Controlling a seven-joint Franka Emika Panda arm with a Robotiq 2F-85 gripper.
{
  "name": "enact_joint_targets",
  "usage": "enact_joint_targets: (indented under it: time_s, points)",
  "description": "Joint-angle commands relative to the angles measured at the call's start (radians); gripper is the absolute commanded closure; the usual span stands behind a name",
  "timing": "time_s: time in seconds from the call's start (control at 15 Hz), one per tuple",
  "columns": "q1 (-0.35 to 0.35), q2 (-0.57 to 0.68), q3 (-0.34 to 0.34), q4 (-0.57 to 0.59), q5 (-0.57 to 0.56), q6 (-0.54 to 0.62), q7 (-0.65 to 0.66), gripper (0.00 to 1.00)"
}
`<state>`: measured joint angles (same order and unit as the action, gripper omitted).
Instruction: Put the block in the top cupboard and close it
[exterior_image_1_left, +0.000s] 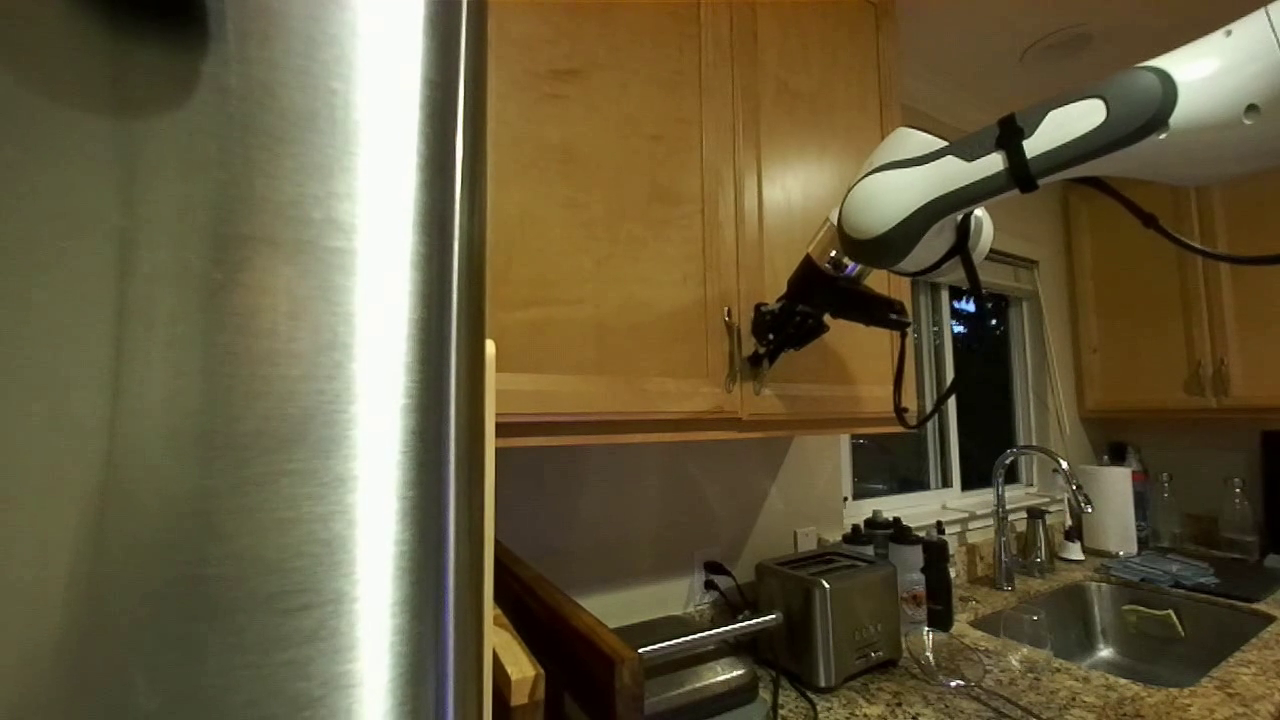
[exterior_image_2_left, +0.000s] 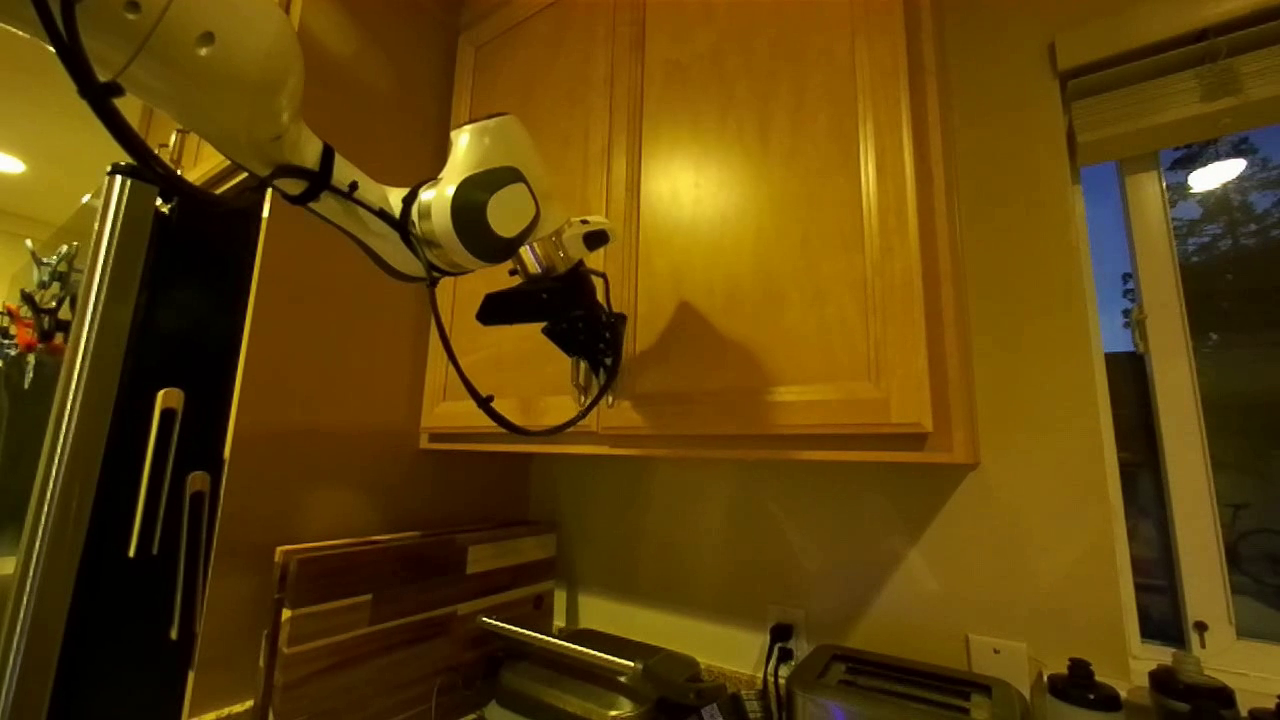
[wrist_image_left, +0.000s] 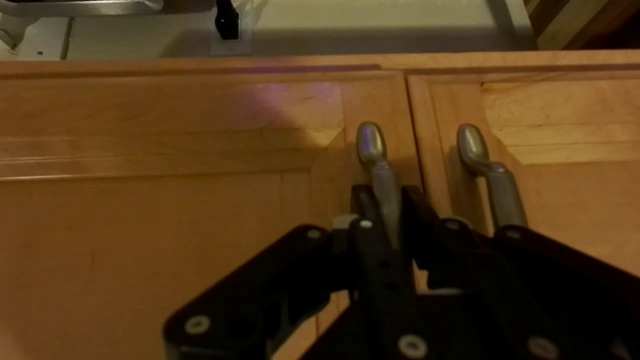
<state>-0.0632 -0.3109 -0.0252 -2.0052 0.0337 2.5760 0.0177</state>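
The top cupboard (exterior_image_1_left: 610, 200) is honey-coloured wood with two framed doors, both closed, in both exterior views. In the wrist view, my gripper (wrist_image_left: 387, 200) is at the seam between the doors, its black fingers (wrist_image_left: 364, 200) on either side of a metal bar handle (wrist_image_left: 371, 142) and closed onto it. That handle belongs to the door on the right of the seam in an exterior view (exterior_image_1_left: 815, 200). The other door's handle (wrist_image_left: 505, 195) stands free beside the gripper. Black linkage covers the lower part of the gripped handle. The block is hidden or out of view.
A steel fridge (exterior_image_1_left: 250, 400) stands beside the cupboard. Below are a toaster (exterior_image_1_left: 830, 620), a silver-handled appliance (exterior_image_2_left: 570, 675) and leaning wooden boards (exterior_image_2_left: 420, 620). A window (exterior_image_2_left: 1130, 400) is past the cupboard's side. A cable (exterior_image_2_left: 480, 400) loops below the arm.
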Motion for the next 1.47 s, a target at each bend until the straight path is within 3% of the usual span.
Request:
enact_joint_targets:
  time_s: [0.0, 0.47, 0.93, 1.0, 1.07, 1.4]
  points:
    - [-0.001, -0.086, -0.055, -0.037, 0.011, -0.108, -0.068, 0.95]
    - [-0.082, -0.301, -0.06, -0.191, -0.038, -0.202, 0.06, 0.95]
    - [-0.151, -0.522, -0.091, -0.3, -0.055, -0.367, 0.074, 0.95]
    - [-0.166, -0.542, -0.092, -0.305, -0.06, -0.394, 0.084, 0.57]
    - [-0.185, -0.556, -0.09, -0.31, -0.071, -0.418, 0.1, 0.56]
    - [-0.235, -0.552, -0.073, -0.297, -0.161, -0.622, 0.106, 0.25]
